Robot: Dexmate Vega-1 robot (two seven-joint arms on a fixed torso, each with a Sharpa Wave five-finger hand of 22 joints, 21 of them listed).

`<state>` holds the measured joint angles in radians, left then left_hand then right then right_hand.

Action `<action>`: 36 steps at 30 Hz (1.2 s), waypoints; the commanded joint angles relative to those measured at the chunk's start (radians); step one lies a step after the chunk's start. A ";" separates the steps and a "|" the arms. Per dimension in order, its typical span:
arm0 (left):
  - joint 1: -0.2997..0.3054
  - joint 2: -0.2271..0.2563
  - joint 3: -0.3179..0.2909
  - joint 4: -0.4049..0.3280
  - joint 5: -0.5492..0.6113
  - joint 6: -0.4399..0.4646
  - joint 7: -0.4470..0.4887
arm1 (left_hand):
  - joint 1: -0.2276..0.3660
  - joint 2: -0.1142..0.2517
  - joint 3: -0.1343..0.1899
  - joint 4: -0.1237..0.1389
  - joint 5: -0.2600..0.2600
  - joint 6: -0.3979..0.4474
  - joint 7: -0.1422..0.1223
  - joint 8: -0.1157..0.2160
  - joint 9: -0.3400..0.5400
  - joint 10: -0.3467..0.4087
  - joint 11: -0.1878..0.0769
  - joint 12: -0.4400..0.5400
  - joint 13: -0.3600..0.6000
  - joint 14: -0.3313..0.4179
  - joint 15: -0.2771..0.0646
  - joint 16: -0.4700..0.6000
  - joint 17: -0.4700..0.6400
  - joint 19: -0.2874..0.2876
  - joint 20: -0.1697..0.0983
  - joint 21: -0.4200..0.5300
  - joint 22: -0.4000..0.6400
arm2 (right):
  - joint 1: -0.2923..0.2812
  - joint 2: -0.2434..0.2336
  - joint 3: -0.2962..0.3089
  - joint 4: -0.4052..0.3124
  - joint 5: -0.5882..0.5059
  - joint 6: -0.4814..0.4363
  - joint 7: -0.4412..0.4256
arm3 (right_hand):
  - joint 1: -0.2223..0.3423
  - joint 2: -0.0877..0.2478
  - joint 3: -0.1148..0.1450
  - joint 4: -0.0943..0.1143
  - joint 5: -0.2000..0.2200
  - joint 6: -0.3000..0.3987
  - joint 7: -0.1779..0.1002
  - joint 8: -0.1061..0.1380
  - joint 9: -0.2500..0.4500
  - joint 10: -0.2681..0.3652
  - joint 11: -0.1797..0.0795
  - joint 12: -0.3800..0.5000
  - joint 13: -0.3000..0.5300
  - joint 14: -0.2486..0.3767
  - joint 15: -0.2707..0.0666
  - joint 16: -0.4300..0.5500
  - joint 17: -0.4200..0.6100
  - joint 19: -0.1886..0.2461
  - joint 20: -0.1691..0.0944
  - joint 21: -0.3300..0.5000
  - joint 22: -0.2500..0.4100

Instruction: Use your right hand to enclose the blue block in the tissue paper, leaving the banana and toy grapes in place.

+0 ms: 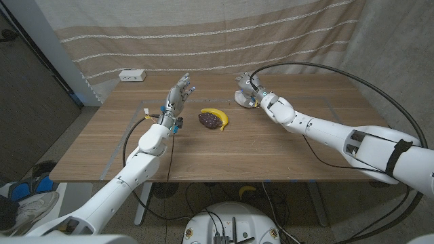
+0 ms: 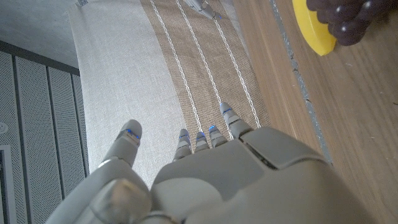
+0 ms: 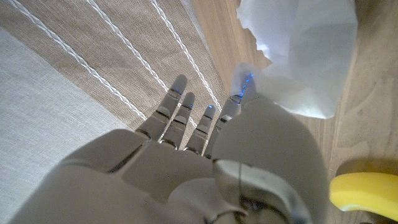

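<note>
Wood grain runs across the brown plank counter (image 1: 271,149), which stands before a beige striped curtain (image 1: 203,34) and grey walls, with a dark slatted panel (image 1: 27,88) on my left side. A white power strip (image 1: 132,76) lies at the counter's far left corner. Near the middle, the curved yellow banana (image 1: 218,115) touches the dark purple toy grapes (image 1: 209,120), which sit just on its left.

My right robot hand (image 1: 248,85) rests at the crumpled white tissue paper (image 1: 243,99) toward the far edge, right of the fruit. From the head view I cannot tell whether its fingers pinch the paper. The right wrist view shows those fingers (image 3: 180,112) stretched out and apart, the tissue paper (image 3: 298,56) bunched just beside the thumb side, and an end of the banana (image 3: 364,191) nearby. The blue block is hidden from me; the tissue may cover it.

My left robot hand (image 1: 178,95) stands raised left of the fruit, fingers spread, holding nothing. Its wrist view catches the banana (image 2: 314,31) and grapes (image 2: 345,18) at one corner, and its fingers (image 2: 199,140) pointing toward the curtain.
</note>
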<state>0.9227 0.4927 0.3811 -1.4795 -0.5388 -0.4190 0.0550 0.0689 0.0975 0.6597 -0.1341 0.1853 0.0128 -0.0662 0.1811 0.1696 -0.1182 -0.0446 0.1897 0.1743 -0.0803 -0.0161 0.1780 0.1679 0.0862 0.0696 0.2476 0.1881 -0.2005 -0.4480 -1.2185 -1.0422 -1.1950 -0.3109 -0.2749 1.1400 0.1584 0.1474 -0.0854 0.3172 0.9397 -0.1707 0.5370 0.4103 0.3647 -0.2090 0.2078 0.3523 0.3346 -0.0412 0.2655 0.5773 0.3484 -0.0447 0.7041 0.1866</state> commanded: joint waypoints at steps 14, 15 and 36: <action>-0.033 -0.002 0.010 0.015 0.007 0.027 0.000 | -0.013 0.032 0.003 0.001 -0.001 0.001 -0.002 0.001 0.006 0.002 0.000 0.005 0.004 0.007 0.001 0.000 0.002 0.009 0.004 -0.002 0.003 | 0.126 0.221 -0.132 0.554 0.176 0.047 -0.282 | 0.032 -0.001 -0.001 -0.011 0.007 0.061 -0.034 -0.015 -0.034 0.034 0.002 0.012 -0.001 0.038 -0.192 0.017 0.010 0.020 -0.128 0.015 0.001; -0.033 -0.003 0.010 0.013 0.006 0.030 0.003 | -0.013 0.032 0.003 0.001 -0.001 0.001 -0.002 0.001 0.006 0.002 0.000 0.005 0.004 0.007 0.000 0.000 0.002 0.009 0.004 -0.002 0.003 | 0.132 0.236 -0.142 0.590 0.191 0.057 -0.295 | 0.034 -0.001 -0.001 -0.012 0.007 0.063 -0.034 -0.017 -0.038 0.036 0.002 0.012 -0.001 0.039 -0.193 0.018 0.011 0.023 -0.127 0.017 0.001; -0.067 -0.016 0.028 0.044 0.014 0.033 -0.013 | -0.014 0.030 0.003 0.000 -0.001 -0.001 -0.003 0.000 0.006 0.002 -0.001 0.004 0.005 0.008 0.002 0.000 0.002 0.010 0.006 -0.003 0.003 | 0.162 0.279 -0.280 0.668 0.371 0.020 -0.316 | 0.036 -0.062 0.017 -0.046 0.036 -0.398 -0.047 -0.291 -0.193 -0.016 0.002 -0.015 -0.041 0.071 -0.180 -0.010 -0.011 0.058 -0.080 0.045 -0.006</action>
<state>0.8712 0.4838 0.4009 -1.4508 -0.5281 -0.3855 0.0516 0.0636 0.0921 0.6596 -0.1341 0.1853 0.0127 -0.0661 0.1812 0.1696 -0.1182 -0.0446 0.1897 0.1743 -0.0766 -0.0124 0.1780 0.1679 0.0899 0.0733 0.2478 0.1881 -0.0564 -0.1996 -1.4417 -0.4242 -0.9062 -0.2644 -0.5655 1.2000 0.1105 0.1659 -0.1423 0.3444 0.6217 -0.2184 0.2909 0.2329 0.3631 -0.2086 0.1957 0.3109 0.3935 -0.0430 0.2620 0.5664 0.3948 -0.0411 0.7435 0.1812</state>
